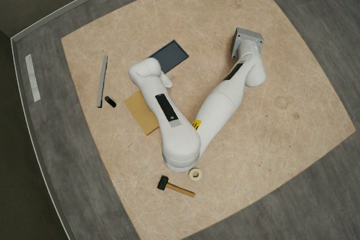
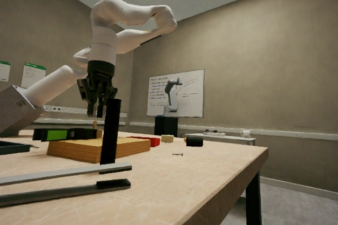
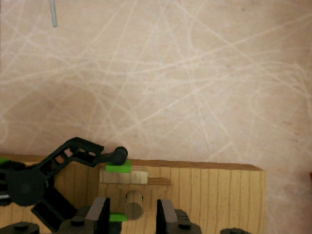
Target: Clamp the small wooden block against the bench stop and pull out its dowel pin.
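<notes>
The bench board (image 1: 139,111) (image 2: 122,148) (image 3: 240,195) lies flat. The spring clamp (image 2: 56,135) (image 3: 26,187) lies over it; in the wrist view one green jaw pad is at a pale wooden strip's outer side, the other beside the dowel pin. The pin (image 2: 94,124) (image 3: 134,207) stands up from the small block (image 2: 100,133). Its depth in the hole is hidden. The block blends with the board in the wrist view, so whether anything sits between it and the stop cannot be told. My gripper (image 2: 95,114) (image 3: 133,217) is partly open and empty, pointing down above the pin, which shows between the fingers.
A dark tray (image 1: 171,56) (image 2: 13,149) lies beside the board. A black upright cylinder (image 1: 110,102) (image 2: 110,132) and a grey bar (image 1: 101,83) stand and lie on its other side. A red object (image 2: 155,142), a tape roll (image 1: 191,170) and a mallet (image 1: 180,189) (image 2: 195,142) are beyond.
</notes>
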Controlling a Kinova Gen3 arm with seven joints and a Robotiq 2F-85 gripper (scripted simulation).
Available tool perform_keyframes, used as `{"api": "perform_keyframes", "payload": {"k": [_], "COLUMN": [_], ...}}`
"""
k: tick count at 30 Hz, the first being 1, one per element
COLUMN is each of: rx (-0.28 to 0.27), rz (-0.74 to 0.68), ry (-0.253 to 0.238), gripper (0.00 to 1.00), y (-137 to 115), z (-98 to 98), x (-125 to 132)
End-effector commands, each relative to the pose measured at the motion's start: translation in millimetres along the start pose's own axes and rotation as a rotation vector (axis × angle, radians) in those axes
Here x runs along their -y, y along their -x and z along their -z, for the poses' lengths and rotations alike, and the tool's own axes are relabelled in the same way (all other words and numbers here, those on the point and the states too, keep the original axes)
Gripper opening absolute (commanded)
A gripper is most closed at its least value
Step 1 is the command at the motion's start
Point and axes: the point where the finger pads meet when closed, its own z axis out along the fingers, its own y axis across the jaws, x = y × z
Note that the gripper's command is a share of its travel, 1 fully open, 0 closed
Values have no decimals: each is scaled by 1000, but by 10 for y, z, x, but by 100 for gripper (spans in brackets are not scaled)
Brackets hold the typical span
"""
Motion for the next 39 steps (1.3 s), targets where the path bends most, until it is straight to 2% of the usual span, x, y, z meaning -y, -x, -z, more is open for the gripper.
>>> {"api": "perform_keyframes", "payload": {"k": [1, 39], "rx": [2, 2], "rz": [0, 0], "ry": [-1, -1], "gripper": [34, 34], "y": [4, 4], "z": [0, -261], "x": [3, 3]}}
